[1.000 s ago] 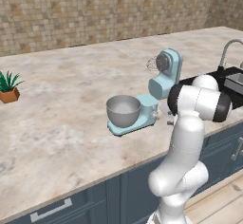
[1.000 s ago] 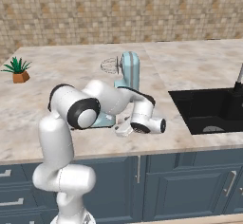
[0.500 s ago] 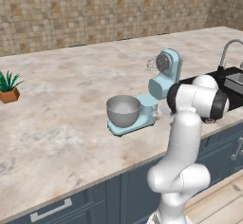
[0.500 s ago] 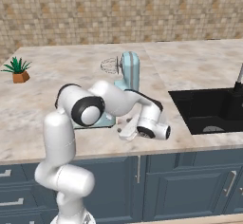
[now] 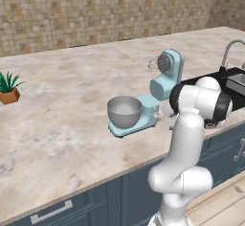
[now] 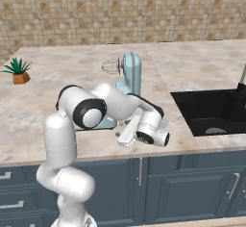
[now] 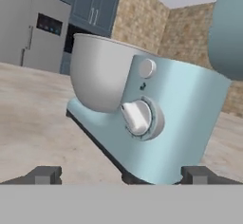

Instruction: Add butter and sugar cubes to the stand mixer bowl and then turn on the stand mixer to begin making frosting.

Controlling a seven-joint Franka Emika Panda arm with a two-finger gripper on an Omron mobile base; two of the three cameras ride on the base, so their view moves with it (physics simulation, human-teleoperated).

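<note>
One stand mixer (image 5: 160,84), one stand mixer bowl (image 5: 124,112), seemingly empty; gripper (image 7: 121,175) wide open, holding nothing.

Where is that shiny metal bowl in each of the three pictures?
Left base view: the stand mixer bowl is near the middle, on the left end of the stand mixer.
Right base view: I can't make the bowl out; the arm covers the mixer's base.
Hand view: the bowl is upper left, close up.
Shared landmark: the pale blue mixer.
</note>
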